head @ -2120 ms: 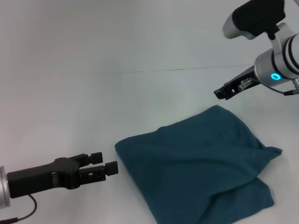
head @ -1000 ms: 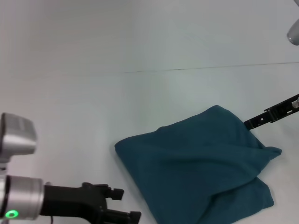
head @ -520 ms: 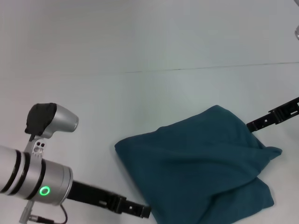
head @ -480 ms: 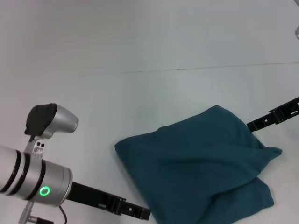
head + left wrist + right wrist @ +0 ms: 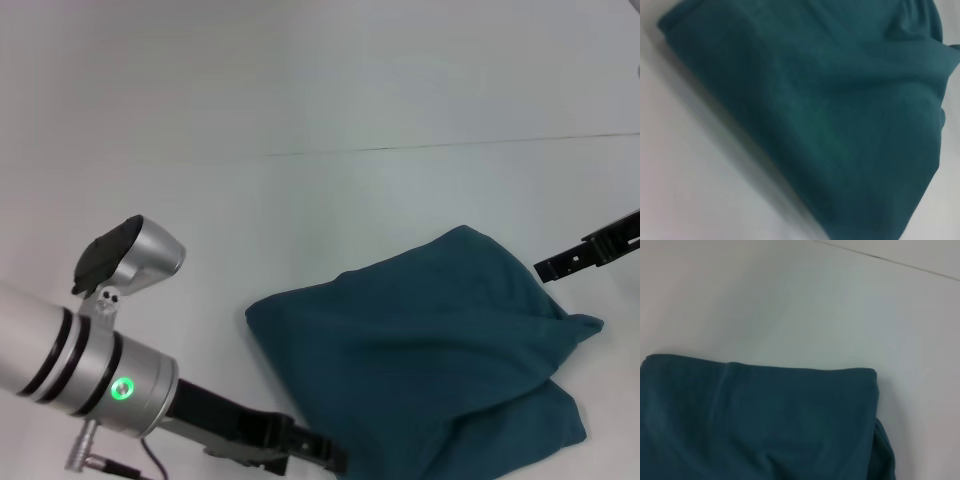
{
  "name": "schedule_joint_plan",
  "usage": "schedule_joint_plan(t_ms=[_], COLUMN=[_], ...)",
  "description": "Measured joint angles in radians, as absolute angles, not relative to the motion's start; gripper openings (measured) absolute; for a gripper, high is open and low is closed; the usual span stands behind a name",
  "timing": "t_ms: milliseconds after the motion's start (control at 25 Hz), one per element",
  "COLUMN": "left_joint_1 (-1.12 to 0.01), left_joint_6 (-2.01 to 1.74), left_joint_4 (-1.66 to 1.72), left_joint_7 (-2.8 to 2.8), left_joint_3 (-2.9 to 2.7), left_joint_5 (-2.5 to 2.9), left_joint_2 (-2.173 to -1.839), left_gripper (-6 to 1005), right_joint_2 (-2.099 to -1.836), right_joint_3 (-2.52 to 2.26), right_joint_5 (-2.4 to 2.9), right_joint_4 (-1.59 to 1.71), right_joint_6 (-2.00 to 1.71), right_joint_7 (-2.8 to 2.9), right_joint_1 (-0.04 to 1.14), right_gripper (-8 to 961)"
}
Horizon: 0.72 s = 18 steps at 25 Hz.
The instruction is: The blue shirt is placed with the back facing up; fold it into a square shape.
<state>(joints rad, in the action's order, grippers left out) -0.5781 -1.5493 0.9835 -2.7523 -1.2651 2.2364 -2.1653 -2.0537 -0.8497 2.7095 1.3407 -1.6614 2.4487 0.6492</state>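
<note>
The blue shirt [image 5: 430, 350] lies folded into a rough, puffy square on the white table, with one loose corner sticking out on the right. It fills most of the left wrist view [image 5: 830, 100] and the lower half of the right wrist view [image 5: 760, 420]. My left gripper [image 5: 325, 462] is low at the shirt's near-left edge, its tip just above the cloth. My right gripper [image 5: 548, 267] reaches in from the right, just beyond the shirt's far-right edge and apart from it.
The white table [image 5: 200, 200] stretches around the shirt on all sides. A thin seam line [image 5: 400, 148] crosses it behind the shirt. My left arm's silver wrist [image 5: 100, 360] occupies the near-left corner.
My left arm swung in from the left and its tip is now above the shirt's near-left edge. My right gripper moved across from near the far corner to the shirt's right side. The shirt has not moved.
</note>
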Motion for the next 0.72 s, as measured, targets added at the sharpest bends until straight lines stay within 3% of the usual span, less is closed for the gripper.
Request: schedule_joint_plan(t_ms=[240, 720], left_joint_1=[-0.652, -0.663], left_joint_6=[-1.52, -1.445], left_joint_4=[0.821, 0.731], left_joint_7=[-2.747, -2.764], left_joint_3=[-1.179, -1.153], left_joint_5=[2.195, 2.203], left_joint_2=[-2.165, -2.155], left_gripper=[919, 918], right_joint_2=[-2.057, -2.059], right_joint_3=[-0.822, -0.82], right_joint_5=[2.708, 2.698], right_joint_4=[1.341, 1.334], right_joint_6=[-1.659, -1.648], right_joint_7=[2.424, 2.403], right_joint_1=[0.641, 0.655], right_gripper=[939, 939])
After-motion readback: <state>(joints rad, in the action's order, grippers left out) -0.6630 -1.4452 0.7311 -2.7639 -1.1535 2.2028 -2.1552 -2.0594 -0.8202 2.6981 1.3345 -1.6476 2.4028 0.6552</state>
